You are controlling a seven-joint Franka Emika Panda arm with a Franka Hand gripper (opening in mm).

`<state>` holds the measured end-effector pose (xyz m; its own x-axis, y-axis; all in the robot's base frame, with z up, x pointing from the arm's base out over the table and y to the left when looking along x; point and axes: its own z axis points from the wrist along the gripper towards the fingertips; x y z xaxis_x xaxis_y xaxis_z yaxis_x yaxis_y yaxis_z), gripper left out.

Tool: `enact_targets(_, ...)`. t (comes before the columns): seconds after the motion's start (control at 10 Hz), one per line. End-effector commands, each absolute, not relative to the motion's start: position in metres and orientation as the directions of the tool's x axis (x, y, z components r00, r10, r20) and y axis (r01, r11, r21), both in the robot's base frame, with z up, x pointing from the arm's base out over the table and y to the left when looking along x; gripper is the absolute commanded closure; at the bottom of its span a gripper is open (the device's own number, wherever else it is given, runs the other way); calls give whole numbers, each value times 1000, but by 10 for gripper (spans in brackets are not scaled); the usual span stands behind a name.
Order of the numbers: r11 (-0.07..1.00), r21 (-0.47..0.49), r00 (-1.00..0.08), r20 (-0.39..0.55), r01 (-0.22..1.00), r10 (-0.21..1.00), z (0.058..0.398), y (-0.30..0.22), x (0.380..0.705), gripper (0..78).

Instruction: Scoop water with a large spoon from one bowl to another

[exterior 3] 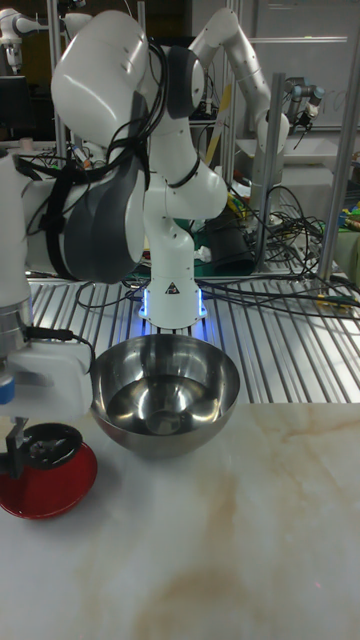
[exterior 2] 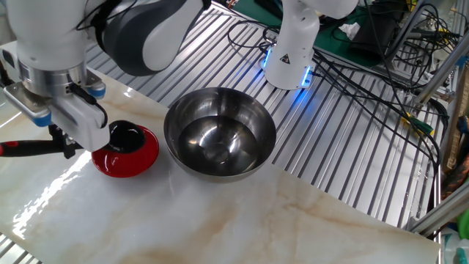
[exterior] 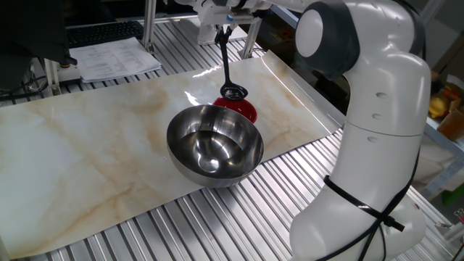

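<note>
My gripper (exterior: 224,29) is shut on the handle of the large spoon (exterior: 227,64), a black ladle. Its scoop (exterior 2: 126,135) hangs just over the small red bowl (exterior 2: 123,156), with the opening facing up. In the other fixed view the gripper (exterior 2: 64,144) sits left of that bowl and the handle sticks out to the left. The big steel bowl (exterior 2: 220,132) stands right beside the red one. Shiny clear water (exterior 2: 214,147) seems to lie in its bottom, though I cannot judge how deep. In the tall view the gripper (exterior 3: 15,455) holds the scoop (exterior 3: 48,446) above the red bowl (exterior 3: 50,488).
Both bowls stand on a marble-patterned sheet (exterior: 87,145) laid over a slatted metal table (exterior 2: 344,147). The robot's white base (exterior: 362,174) rises at the right. Cables (exterior 2: 381,59) and this same robot's base (exterior 2: 289,51) lie behind the steel bowl. Papers (exterior: 116,58) sit at the far left.
</note>
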<state>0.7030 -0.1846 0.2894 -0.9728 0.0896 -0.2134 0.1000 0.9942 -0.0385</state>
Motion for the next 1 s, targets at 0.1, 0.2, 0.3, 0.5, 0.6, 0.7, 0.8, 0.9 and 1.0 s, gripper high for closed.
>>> enact_targets(0.1,994,-41,-971,-222,97,86,292,-185,704,763)
enact_targets(0.2,995,-41,-971,-223,95,83,291,-185,703,763)
enact_targets(0.3,995,-43,-971,-225,91,79,290,-185,703,763)
enact_targets(0.5,995,-42,-971,-226,87,76,289,-186,704,763)
enact_targets(0.6,996,-42,-972,-226,83,71,287,-188,705,763)
enact_targets(0.7,996,-44,-971,-228,80,68,284,-189,705,763)
enact_targets(0.8,996,-44,-971,-228,79,67,284,-190,706,763)
enact_targets(0.9,996,-48,-972,-229,73,60,282,-191,707,763)
enact_targets(1.0,996,-52,-972,-229,70,56,282,-191,707,763)
